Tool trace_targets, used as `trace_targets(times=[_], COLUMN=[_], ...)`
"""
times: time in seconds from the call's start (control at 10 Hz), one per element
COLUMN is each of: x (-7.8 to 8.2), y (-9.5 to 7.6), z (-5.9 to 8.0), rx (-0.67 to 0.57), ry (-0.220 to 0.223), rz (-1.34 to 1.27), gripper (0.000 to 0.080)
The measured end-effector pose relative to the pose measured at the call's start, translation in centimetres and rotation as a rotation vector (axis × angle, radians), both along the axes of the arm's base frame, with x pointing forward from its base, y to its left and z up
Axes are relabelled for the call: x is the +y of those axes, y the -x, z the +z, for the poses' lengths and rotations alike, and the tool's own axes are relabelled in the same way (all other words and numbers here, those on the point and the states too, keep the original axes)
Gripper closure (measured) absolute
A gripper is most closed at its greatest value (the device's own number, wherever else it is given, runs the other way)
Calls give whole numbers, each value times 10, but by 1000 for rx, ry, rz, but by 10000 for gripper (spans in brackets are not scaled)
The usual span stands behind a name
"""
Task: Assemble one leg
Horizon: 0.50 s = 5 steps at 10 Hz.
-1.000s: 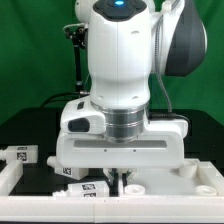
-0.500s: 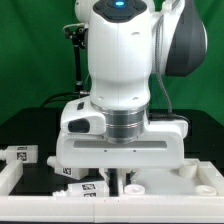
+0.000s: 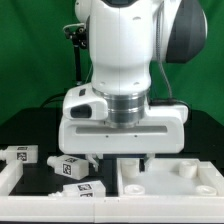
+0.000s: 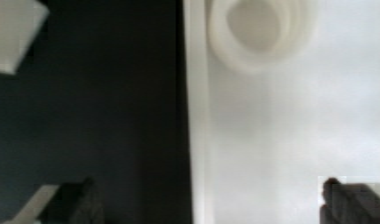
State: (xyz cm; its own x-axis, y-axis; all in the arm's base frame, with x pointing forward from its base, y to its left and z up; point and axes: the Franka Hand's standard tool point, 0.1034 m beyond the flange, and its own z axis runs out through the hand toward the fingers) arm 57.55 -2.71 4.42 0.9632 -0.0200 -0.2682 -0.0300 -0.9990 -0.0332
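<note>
Gripper [image 3: 121, 163] spread wide, nothing held | fingertips [image 4: 356, 205] straddled tabletop [image 3: 170, 180] edge, clear above it | hand pointed down at a slight tilt | leg [image 3: 72, 166] just beside, untouched

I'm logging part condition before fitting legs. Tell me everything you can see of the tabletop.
The tabletop is a white, tray-like slab, plastic by its look, with a raised rim and a round hole near each corner. It lies flat on the black table at the exterior view's right. The open, empty end effector hangs above its edge, not touching. A leg lies beside that edge; contact is unclear.
</note>
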Motion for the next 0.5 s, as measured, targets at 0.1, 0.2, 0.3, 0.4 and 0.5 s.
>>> trace_targets(times=[0.1,0.2,0.3,0.4,0.5], x=[-10,-21,-20,-19,-19], y=[6,10,10,10,10], z=[7,8,7,7,7], rx=[-3,-2,0,0,0], ry=[-11,-19,-14,-15,-15], rz=[40,77,59,62,62], gripper=[156,151,151,150,150])
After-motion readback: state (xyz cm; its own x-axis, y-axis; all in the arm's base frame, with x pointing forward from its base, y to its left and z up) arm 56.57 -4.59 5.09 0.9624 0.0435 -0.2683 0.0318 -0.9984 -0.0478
